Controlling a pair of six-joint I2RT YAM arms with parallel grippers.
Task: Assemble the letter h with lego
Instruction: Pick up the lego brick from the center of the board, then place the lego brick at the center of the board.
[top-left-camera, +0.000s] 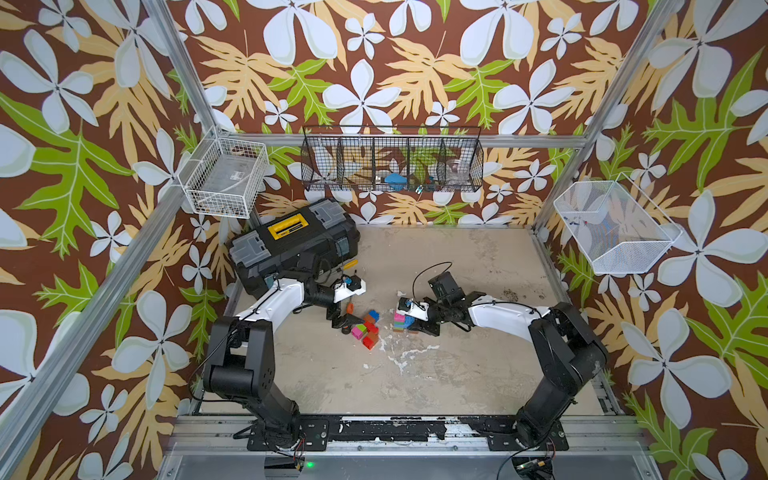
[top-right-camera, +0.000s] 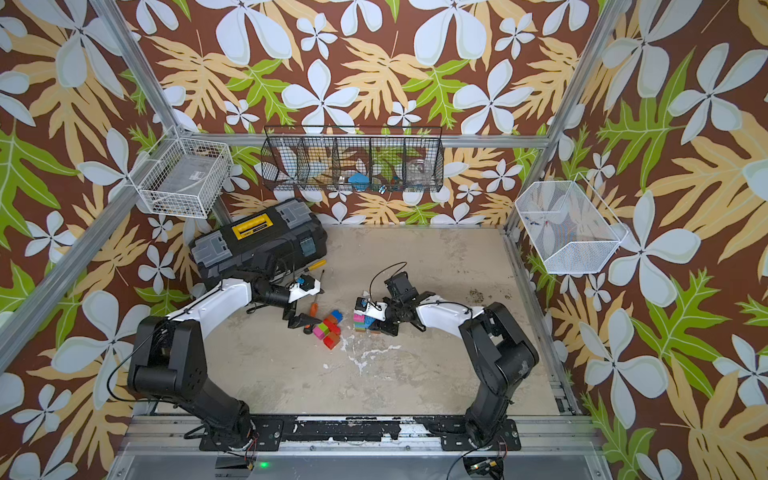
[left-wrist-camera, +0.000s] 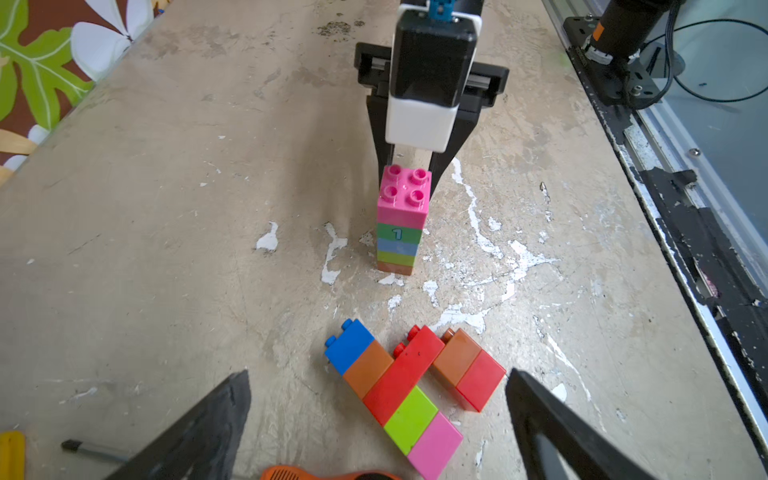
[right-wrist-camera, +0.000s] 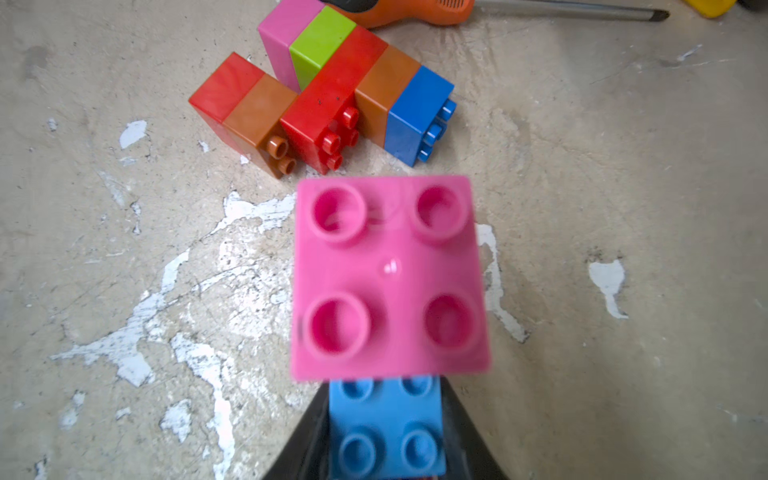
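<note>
Scuffed, paint-flecked tabletop (top-left-camera: 457, 374) carries the letter h (left-wrist-camera: 401, 216) upright near another lego (right-wrist-camera: 332, 95) h lying flat, so the right gripper (right-wrist-camera: 385, 411), pinching its blue side leg (right-wrist-camera: 386, 440), should hold it square while the left gripper (left-wrist-camera: 378, 374), spread wide and empty, lines up on the flat one.

Upright lego stack (top-left-camera: 399, 321) sits just R of lying bricks (top-left-camera: 365, 330).

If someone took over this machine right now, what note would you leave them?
Left claw: open, beside the joined bricks lying on the table.
Right claw: closed on the blue brick beside the striped column.
Done: column stands upright, pink brick on top.
Left to do: finish the h's short side leg.
</note>
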